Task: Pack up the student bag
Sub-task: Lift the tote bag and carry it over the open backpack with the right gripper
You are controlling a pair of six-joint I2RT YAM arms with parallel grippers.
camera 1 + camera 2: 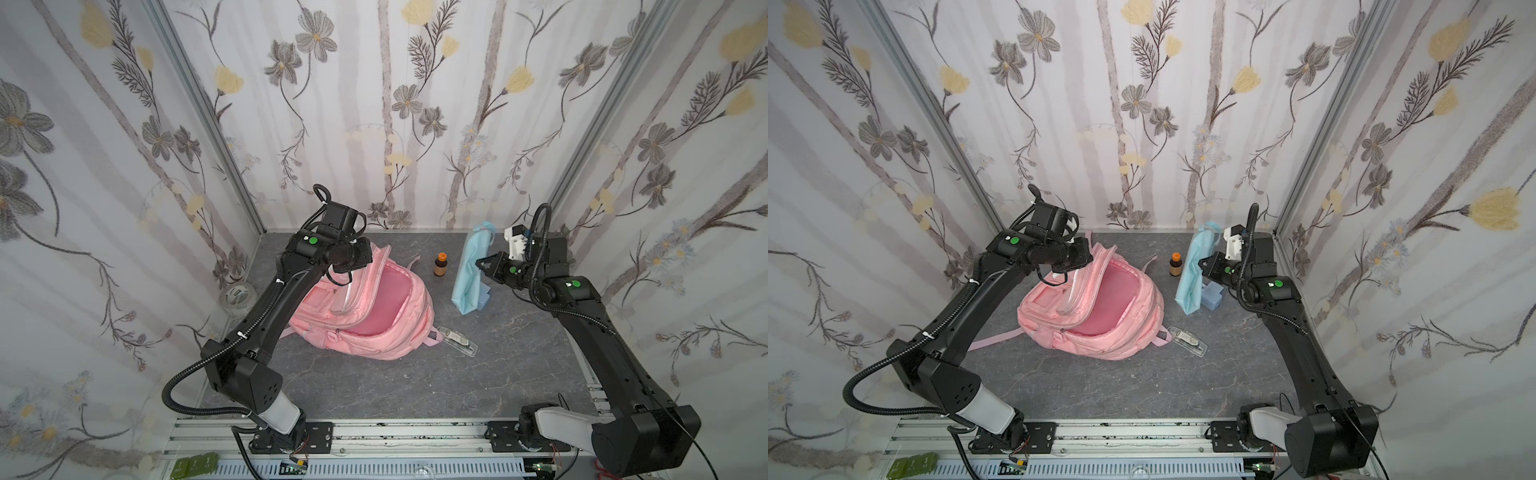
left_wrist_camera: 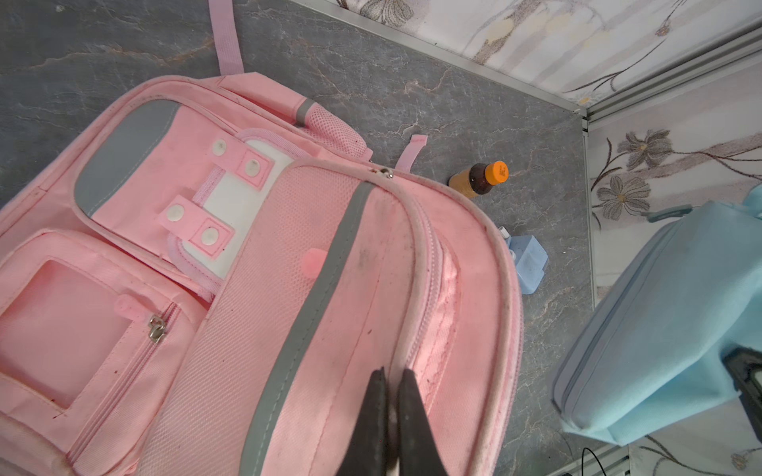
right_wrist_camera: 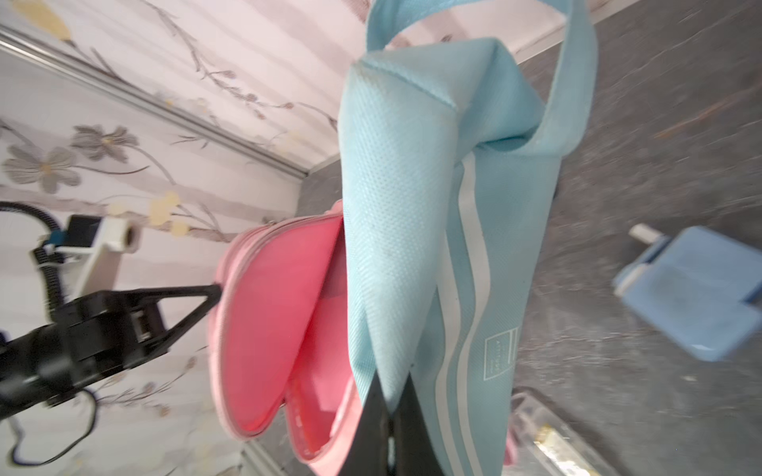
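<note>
Tabletop (image 1: 415, 382); left fingers (image 2: 369, 432) tight on one student bag (image 1: 374, 332), right fingers (image 3: 414, 437) on one pouch (image 1: 471, 274)

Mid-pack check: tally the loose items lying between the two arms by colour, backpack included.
Pink: 1, large soft pink fabric backpack
Light blue: 2, flat light-blue fabric pouch and small blue plastic box
Brown: 1, small brown bottle with orange cap
Clear: 1, long clear plastic case
Total: 5
</note>
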